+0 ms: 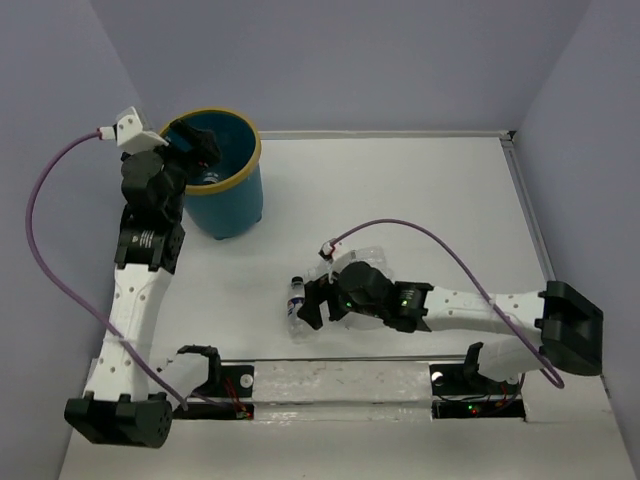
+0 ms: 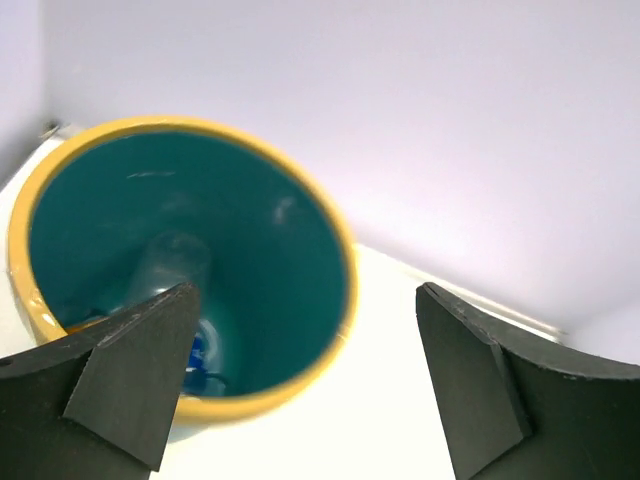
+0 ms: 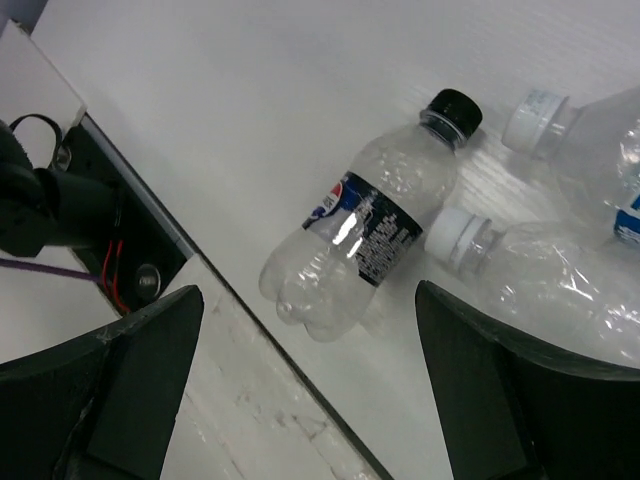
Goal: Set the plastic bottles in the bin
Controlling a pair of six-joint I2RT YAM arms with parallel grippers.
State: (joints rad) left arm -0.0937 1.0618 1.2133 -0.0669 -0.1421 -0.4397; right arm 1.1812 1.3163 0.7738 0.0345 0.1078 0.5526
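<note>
Hovering, both sets of jaws are held spread and empty.
Top: left gripper [image 1: 203, 152] held over the teal bin [image 1: 228, 205], right gripper [image 1: 314, 300] over a dark-capped bottle [image 1: 296, 302] on the worktop [image 1: 420, 190]. Left wrist: clear bottle [image 2: 175, 265] seen inside the bin. Right wrist: two white-capped bottles [image 3: 545, 275] lie alongside.

Three clear bottles [image 3: 360, 235] lying flat, another inside upright teal bin [image 1: 228, 205]

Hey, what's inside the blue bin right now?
One clear bottle lies against the inner wall of the bin, with a blue label patch showing lower down. A finger of the left claw covers part of the bottom, so any more bottles there are hidden.
</note>
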